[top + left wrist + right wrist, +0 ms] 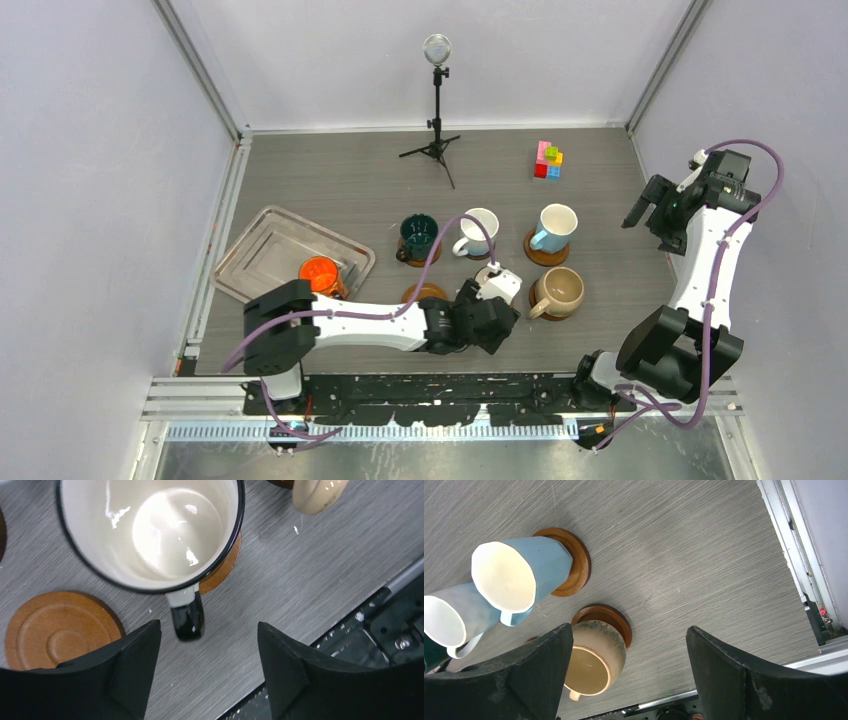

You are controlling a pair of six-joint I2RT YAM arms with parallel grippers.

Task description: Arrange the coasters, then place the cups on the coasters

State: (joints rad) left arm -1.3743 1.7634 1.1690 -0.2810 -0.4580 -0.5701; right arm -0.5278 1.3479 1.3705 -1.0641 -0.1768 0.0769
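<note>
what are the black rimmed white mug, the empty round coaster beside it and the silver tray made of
White mug with black rim: glazed ceramic, or possibly enamelled metal; glossy highlights inside and a thin dark edge line.
Empty round brown coaster: wood with a matte finish; visible grain and turned rings.
Rectangular silver tray: metal, probably steel; dull sheen and a pressed rim.

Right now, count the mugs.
6: dark green, white and light blue in the back row; beige front right; dark-rimmed white by the left gripper; orange on the tray.
</note>
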